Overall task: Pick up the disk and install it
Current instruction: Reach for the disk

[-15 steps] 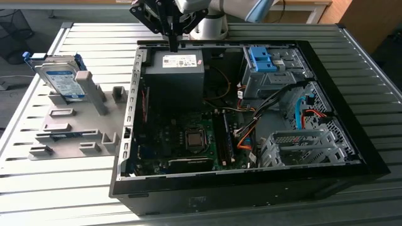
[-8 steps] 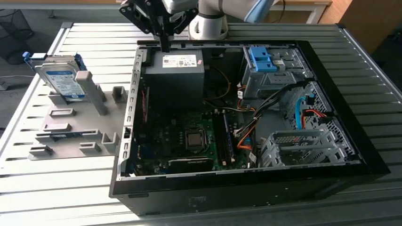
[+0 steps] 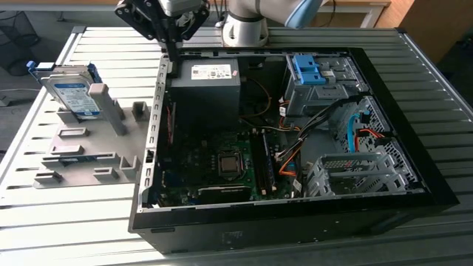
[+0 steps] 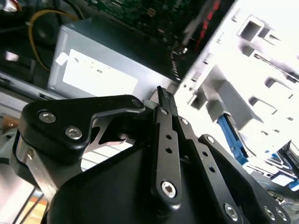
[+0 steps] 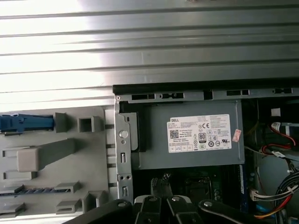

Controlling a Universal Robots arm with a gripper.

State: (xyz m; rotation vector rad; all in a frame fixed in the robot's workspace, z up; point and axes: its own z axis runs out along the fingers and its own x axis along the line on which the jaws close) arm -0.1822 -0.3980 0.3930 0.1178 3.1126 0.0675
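Gripper [image 3: 171, 52] clenched, tips pressed together, nothing between them. In exterior view it hangs over 11 o'clock corner of open PC case [image 3: 414, 166], just above edge of power supply [image 3: 205, 83]. Disk [image 3: 70, 94] not picked: stands upright on edge in grey fixture [image 3: 96, 160] on slatted table [image 3: 44, 221], at 9 o'clock of case, 8 o'clock of gripper, well apart from it. Blue bracket [image 3: 307, 69] sits on drive cage at 1 o'clock inside case. First wrist view: gripper tips near power supply's white sticker
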